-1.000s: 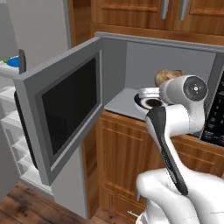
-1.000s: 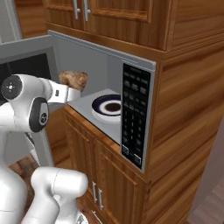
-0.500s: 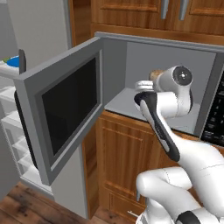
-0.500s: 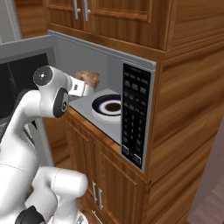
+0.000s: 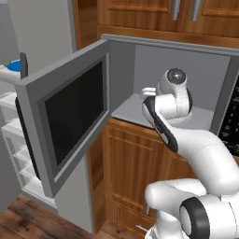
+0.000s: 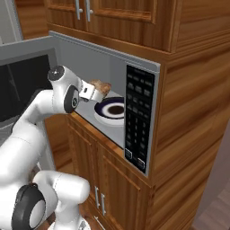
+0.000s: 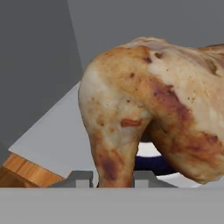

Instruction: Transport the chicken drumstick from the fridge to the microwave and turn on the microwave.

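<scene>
The chicken drumstick [image 7: 148, 105], golden-brown with darker patches, is held in my gripper [image 7: 111, 179], which is shut on its narrow lower end. In the right base view the gripper [image 6: 93, 93] reaches into the open microwave [image 6: 138, 117] and holds the drumstick [image 6: 101, 86] just above the left rim of a white plate with a dark ring [image 6: 112, 110]. In the left base view my arm's wrist hides the hand inside the grey cavity, and the microwave door [image 5: 70, 123] stands swung open to the left. The fridge [image 5: 10, 140] shows its white shelves at the far left.
Wooden cabinet doors [image 5: 140, 163] lie below the microwave and more sit above it [image 6: 112, 11]. The black control panel [image 6: 137, 121] flanks the cavity's right side. A blue plate [image 5: 14, 65] rests on a fridge shelf behind the open door.
My arm has stretched forward and carried the drumstick from the cavity's mouth deeper into the microwave, up to the plate's edge. The door has stayed open.
</scene>
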You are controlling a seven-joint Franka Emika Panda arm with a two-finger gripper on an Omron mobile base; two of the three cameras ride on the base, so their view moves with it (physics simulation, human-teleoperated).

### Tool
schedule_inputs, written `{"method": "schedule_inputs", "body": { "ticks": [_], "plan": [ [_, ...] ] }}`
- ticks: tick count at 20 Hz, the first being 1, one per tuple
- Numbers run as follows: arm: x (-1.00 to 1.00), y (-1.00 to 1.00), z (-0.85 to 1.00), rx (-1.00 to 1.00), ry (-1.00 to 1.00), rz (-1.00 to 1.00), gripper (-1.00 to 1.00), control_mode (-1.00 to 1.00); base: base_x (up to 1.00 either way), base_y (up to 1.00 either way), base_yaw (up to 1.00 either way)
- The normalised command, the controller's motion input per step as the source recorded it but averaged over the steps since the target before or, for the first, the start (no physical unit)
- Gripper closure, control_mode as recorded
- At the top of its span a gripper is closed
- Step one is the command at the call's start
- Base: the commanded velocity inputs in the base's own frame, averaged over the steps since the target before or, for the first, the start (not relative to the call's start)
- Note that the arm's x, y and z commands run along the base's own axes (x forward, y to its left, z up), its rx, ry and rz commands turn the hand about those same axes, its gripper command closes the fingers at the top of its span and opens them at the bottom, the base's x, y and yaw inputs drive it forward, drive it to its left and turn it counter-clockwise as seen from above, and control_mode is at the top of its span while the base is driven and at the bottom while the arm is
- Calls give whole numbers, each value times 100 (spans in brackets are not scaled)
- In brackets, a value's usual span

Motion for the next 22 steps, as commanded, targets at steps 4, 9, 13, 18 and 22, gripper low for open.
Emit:
{"method": "schedule_inputs", "body": {
  "ticks": [4,9,13,18,22],
  "plan": [
    [20,-46,-29,1,6,-18,100,-100,0,0,0],
    [44,-31,-18,3,6,-6,100,-100,0,0,0],
    [57,-14,-19,2,5,0,100,-100,0,0,0],
    [57,-11,-21,1,4,0,100,-100,0,0,0],
    [39,-7,-26,1,4,0,100,-100,0,0,0]
  ]
}}
